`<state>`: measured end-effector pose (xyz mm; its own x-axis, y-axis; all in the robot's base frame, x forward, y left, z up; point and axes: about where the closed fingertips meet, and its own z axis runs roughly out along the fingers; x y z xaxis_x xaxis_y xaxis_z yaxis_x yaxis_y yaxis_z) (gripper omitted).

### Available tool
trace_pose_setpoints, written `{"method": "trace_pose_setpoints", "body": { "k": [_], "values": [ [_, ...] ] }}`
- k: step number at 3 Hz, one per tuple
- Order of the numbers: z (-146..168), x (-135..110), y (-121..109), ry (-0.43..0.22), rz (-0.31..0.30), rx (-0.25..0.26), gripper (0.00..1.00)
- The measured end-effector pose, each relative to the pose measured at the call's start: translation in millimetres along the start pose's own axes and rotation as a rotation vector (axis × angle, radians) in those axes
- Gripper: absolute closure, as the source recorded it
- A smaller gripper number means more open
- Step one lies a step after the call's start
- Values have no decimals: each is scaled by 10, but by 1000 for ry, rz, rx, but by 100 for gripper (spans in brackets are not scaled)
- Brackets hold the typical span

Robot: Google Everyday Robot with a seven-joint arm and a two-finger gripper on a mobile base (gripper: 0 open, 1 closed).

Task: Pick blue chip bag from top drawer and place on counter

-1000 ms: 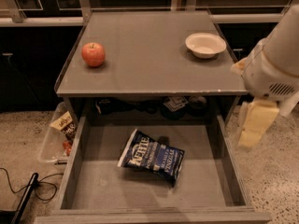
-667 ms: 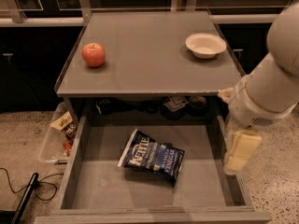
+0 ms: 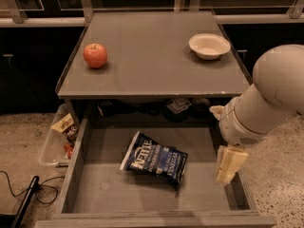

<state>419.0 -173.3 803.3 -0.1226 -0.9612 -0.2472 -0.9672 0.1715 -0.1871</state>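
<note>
Since a second ago the arm has swung down and to the left, so the gripper (image 3: 226, 175) now hangs just inside the right wall of the top drawer (image 3: 97, 196), pointing downward, where before it was off the right edge of the counter (image 3: 152, 70). Whether its jaws are apart or together cannot be told. It holds nothing and is apart from the blue chip bag (image 3: 154, 159), which has not moved: it lies flat on the drawer's bottom, near the middle, to the left of the gripper, its white lettering facing up. On the counter, a red apple (image 3: 95, 55) sits at the left and a pale bowl (image 3: 209, 45) at the far right. Left of the drawer, on the floor, a clear plastic bin (image 3: 47, 148) holds a small snack packet (image 3: 66, 126).
</note>
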Motion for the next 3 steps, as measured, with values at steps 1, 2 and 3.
{"method": "trace_pose_setpoints", "body": {
  "k": [1, 2, 3],
  "values": [
    [319, -83, 58, -50, 26, -5, 0],
    [1044, -401, 132, -189, 69, -56, 0],
    [1513, -697, 69, -322, 100, -78, 0]
  ]
}}
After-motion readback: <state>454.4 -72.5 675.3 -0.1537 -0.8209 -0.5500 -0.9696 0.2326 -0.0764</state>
